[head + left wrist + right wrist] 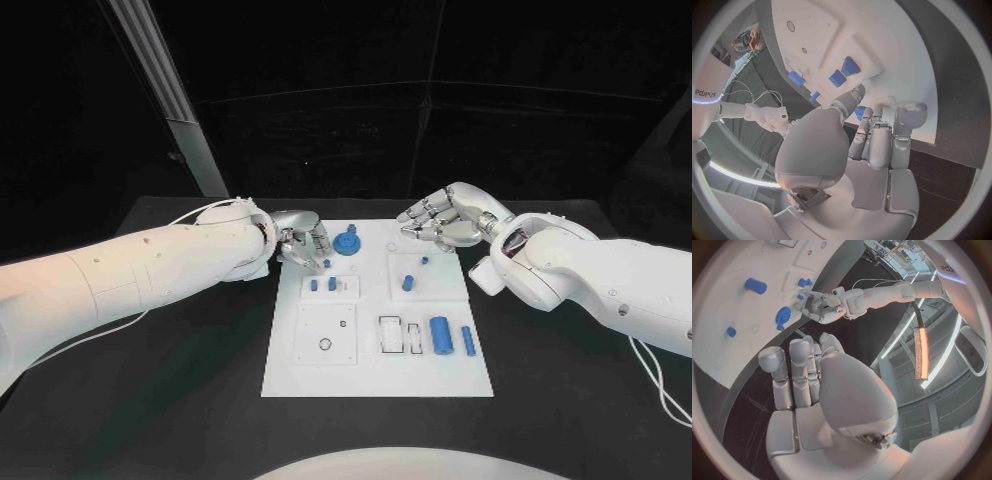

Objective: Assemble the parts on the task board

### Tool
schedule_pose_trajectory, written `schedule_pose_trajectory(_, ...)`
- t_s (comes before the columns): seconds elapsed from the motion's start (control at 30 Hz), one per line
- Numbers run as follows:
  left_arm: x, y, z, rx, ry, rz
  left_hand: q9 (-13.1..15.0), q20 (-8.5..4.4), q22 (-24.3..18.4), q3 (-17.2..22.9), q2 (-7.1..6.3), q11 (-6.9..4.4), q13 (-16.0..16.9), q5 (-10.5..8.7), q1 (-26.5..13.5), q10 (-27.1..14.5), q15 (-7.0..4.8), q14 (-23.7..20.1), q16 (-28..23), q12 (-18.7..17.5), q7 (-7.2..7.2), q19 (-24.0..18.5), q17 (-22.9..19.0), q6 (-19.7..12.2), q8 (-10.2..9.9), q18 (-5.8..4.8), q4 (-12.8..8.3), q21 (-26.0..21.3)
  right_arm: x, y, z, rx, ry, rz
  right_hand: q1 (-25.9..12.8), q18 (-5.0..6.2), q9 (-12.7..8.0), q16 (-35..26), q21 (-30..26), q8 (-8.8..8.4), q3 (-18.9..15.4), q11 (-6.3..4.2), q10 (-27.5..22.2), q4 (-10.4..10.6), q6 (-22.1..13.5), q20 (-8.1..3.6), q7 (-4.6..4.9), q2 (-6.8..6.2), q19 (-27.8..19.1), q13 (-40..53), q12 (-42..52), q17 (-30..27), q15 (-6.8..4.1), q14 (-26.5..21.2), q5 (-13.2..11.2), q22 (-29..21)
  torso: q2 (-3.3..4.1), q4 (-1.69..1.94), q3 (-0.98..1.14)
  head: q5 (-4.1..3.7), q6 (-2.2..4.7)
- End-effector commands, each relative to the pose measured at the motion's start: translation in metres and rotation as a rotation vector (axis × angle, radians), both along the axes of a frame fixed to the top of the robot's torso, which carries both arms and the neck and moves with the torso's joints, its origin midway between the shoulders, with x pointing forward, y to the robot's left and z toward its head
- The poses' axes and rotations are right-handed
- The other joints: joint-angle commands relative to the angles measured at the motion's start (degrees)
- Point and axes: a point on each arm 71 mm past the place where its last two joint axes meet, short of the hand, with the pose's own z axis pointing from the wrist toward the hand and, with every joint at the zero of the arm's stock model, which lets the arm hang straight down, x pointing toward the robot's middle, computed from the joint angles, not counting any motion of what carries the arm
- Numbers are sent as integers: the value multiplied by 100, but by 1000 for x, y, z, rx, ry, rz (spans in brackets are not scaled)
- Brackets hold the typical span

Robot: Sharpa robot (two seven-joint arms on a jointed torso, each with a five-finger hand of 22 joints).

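1. The board [378, 375] lies mid-table; blue parts [441, 335] sit in its recesses.
2. My left hand [300, 243] hovers at the board's far left corner, fingers curled; it holds nothing.
3. My right hand [450, 217] waits above the board's far right part, curled, empty, leaving the near half free.

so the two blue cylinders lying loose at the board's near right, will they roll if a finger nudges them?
Probably. The blue cylinders lie on their sides on the flat task board, nothing visibly holding them, so a sideways nudge likely rolls them. They look like small smooth plastic, so probably light and slippery. The right hand holds nothing.
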Motion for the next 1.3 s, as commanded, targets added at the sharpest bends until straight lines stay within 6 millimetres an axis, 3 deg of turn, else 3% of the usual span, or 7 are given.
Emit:
schedule_pose_trajectory(0.03, 1, 9, 9, -113, -48, 35, 15, 14, -152, -139, -13, 23, 10, 47, 75, -157, 55, -12, -52, 6, 25, -51, -62, -44, -10, 125, 14, -168, 5, -9, -3, -112, -24, -29, 156, 68, 20, 1, 130, 79, 103, 11, -63, -38, 33, 12, -1, 11, 164, -238, -218, -13, 2, 55, -137, 158, -3, 6, -2, -12, 20)
schedule_pose_trajectory(0.33, -2, 38, 28, -455, -14, 100, 59, 24, -623, 1, 265, 20, 108, 211, 279, 317, 45, -198, -231, 472, 71, -249, -495, 291, 210, 222, -33, -695, 13, -22, -9, -433, -164, -24, 458, -60, 25, 141, 547, 266, 492, -55, 318, -108, 356, -60, -113, -40, 671, -1176, -1035, 176, -66, 453, -726, 720, 2, -3, 3, -108, 44)
schedule_pose_trajectory(0.4, -6, 44, 31, -546, 35, 91, 49, 9, -1277, 143, 268, 41, 76, 316, 351, 277, 58, -699, -731, 482, 97, -698, -1543, 334, 245, 358, -118, -1451, 13, -21, -11, -518, -203, -15, 459, -71, 16, 167, 580, 254, 516, -50, 330, -109, 345, -57, -119, -67, 706, -1246, -1106, 208, -64, 473, -779, 767, 2, -4, 5, -112, 46)
schedule_pose_trajectory(0.47, -10, 48, 34, -641, 76, 84, 33, 24, -1375, 213, 213, 77, 28, 351, 351, 87, 86, -1461, -1435, 451, 121, -1058, -2812, 316, 267, 362, -186, -1675, 13, -20, -13, -601, -245, -9, 432, -76, -1, 165, 596, 210, 535, -43, 304, -88, 298, -53, -132, -108, 722, -1340, -1194, 209, -57, 485, -890, 789, 7, -9, 0, -165, 80)
schedule_pose_trajectory(0.53, -14, 51, 38, -752, 107, 101, 26, 41, -1418, 181, 194, 86, 24, 341, 309, 26, 101, -1900, -1843, 489, 130, -1260, -3475, 293, 287, 365, -189, -1788, 13, -20, -16, -672, -278, -7, 405, -73, -16, 138, 586, 157, 561, -25, 248, -59, 240, -45, -129, -134, 712, -1440, -1289, 185, -44, 483, -956, 777, 7, -1, -10, -219, 80)
schedule_pose_trajectory(0.73, -18, 58, 45, -1051, 152, 239, 27, 59, -1477, 117, 269, 95, 42, 346, 286, 60, 111, -2108, -2015, 646, 146, -1471, -3638, 294, 350, 371, -179, -1914, 13, -15, -24, -796, -342, -11, 342, -62, -17, 55, 547, -36, 730, -7, 158, 7, 97, -26, -156, -207, 683, -1860, -1569, 119, -25, 489, -1641, 743, -1, 7, -1, -275, 75)
schedule_pose_trajectory(1.3, -40, 42, 45, -1258, 280, 309, 28, 54, -1477, 134, 348, 96, 38, 372, 295, 92, 108, -2149, -2044, 720, 156, -1521, -3707, 325, 398, 371, -189, -1921, 13, 0, -42, -867, -332, 53, 412, -66, -10, 65, 545, -98, 1024, -4, 190, -51, 93, -49, -165, -259, 701, -2223, -1702, 149, -39, 523, -1686, 757, 6, 6, -6, -331, 40)
